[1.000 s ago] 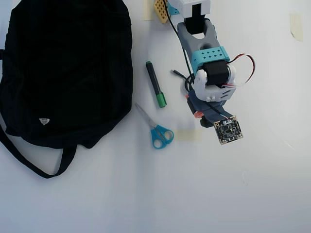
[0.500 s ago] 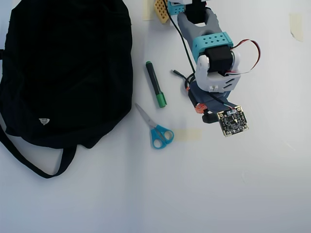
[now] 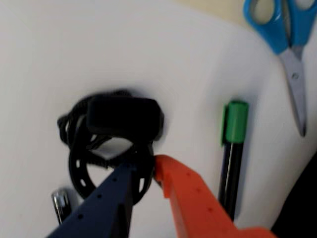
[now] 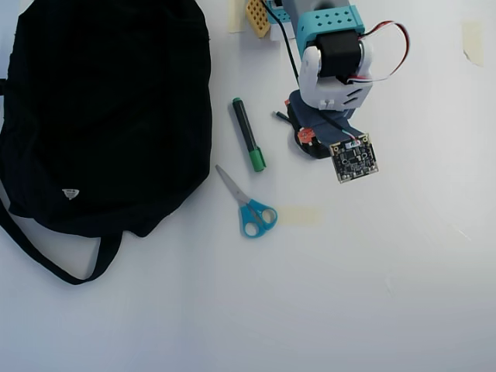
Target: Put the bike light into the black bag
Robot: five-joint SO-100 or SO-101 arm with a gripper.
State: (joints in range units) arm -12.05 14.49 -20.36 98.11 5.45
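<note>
black cloth, the black bag [image 4: 108, 108], fills the overhead view's left on the white desk [image 4: 372, 294]. right of it: marker [image 4: 248, 136], scissors [image 4: 249, 208]. wrist view: end effector [image 3: 143, 171], fingers shut, clamped on the bike light [image 3: 121, 119] strap.

No readable text anywhere; small white label [image 4: 70, 193] on the black bag [image 4: 108, 108] illegible.

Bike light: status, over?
Gripper at the bike light, fingertips clamped on its loop strap. Light off the table, lifted. Black bag far left; marker and scissors lie between.
</note>
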